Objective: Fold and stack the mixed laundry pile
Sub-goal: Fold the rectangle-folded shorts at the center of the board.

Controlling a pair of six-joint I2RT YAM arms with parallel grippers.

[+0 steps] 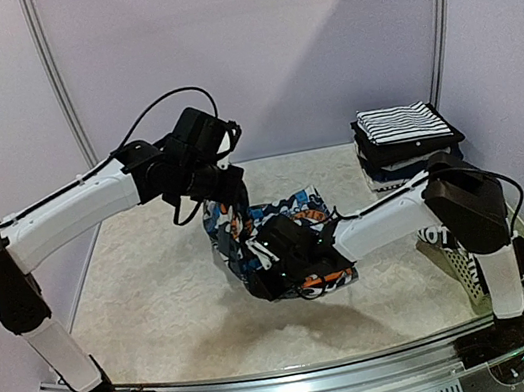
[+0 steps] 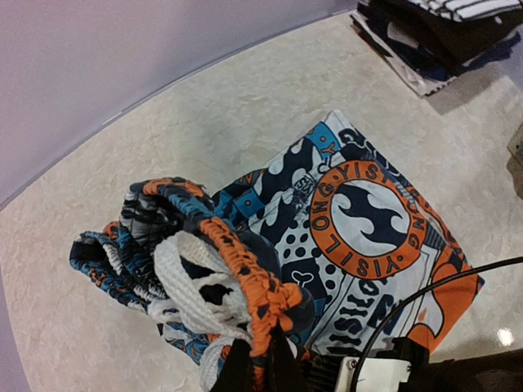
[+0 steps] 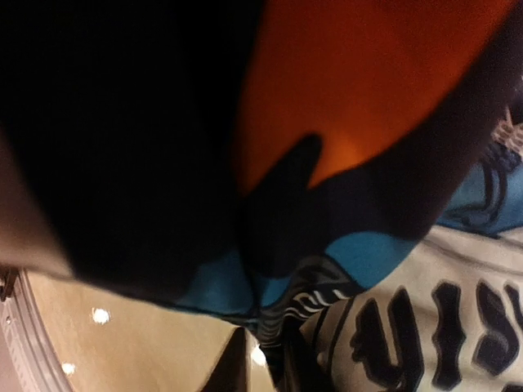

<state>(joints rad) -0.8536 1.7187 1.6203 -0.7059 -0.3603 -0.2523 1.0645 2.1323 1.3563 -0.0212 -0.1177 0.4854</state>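
The shorts (image 2: pixel 368 237) are a riot of orange, blue, white and black: dotted and wavy patches, black block lettering on white, and an orange ring emblem around dark wave shapes. Their waistband is edged orange, and the drawstring (image 2: pixel 192 278) is white. Over at two o'clock, the top garment (image 1: pixel 401 123) of the stack is white with thin black stripes, above darker cloth. The surface (image 1: pixel 158 296) is mottled cream. The arms (image 1: pixel 72 214) are white with black joints, and the basket (image 1: pixel 464 277) is pale yellowish-green.
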